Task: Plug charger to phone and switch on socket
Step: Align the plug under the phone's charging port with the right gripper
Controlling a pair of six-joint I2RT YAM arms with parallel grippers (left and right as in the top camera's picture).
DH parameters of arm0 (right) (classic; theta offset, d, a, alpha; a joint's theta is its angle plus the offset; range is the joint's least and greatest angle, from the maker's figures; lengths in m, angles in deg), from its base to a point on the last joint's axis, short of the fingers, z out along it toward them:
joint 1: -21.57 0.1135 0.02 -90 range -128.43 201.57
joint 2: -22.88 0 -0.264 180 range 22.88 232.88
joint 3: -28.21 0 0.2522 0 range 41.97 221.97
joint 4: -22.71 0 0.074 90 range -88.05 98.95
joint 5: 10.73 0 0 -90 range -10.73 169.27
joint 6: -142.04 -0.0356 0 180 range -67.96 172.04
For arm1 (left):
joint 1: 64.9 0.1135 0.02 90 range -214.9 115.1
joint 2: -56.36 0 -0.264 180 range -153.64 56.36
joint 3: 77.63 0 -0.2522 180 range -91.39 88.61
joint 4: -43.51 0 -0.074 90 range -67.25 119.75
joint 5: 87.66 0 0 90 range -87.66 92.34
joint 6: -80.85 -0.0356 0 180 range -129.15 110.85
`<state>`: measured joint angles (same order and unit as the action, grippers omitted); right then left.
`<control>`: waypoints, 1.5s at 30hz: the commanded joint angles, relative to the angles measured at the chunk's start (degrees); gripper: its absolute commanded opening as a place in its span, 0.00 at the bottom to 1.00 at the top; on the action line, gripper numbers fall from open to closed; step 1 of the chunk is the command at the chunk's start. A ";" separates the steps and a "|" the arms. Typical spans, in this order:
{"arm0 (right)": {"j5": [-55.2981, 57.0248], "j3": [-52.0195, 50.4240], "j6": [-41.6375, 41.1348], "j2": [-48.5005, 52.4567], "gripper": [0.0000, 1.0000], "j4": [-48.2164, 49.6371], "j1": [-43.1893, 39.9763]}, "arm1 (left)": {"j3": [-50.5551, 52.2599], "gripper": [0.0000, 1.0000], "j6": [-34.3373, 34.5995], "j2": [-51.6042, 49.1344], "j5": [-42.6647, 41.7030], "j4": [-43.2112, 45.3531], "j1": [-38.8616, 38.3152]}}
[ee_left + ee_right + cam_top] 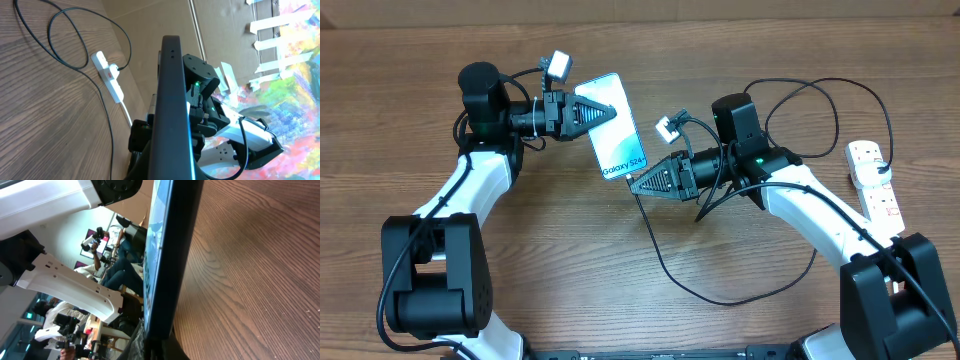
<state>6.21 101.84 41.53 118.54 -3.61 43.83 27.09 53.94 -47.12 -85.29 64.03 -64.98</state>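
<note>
The phone (615,125) has a light blue screen with "Galaxy S24" at its near end, and it is held up off the wooden table. My left gripper (607,112) is shut on its left long edge; in the left wrist view the phone (170,90) stands edge-on between the fingers. My right gripper (637,184) is shut on the charger's connector tip, pressed against the phone's near end (167,255). Whether the tip is seated is hidden. The charger cable (720,298) loops across the table to the white socket (873,176), also visible as the socket (110,75).
The black cable (65,30) makes a wide loop between the right arm and the socket. A cardboard wall (150,25) stands behind the table's far edge. The right arm (240,135) sits close to the right of the phone.
</note>
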 commanded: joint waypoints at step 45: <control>2.93 0.20 -0.04 0.20 0.04 3.08 0.17 | -0.81 0.04 -3.37 -0.33 -2.89 -1.46 -0.37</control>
<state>7.56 101.65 41.51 118.54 -1.66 43.90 27.07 52.35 -47.12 -84.42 62.37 -64.87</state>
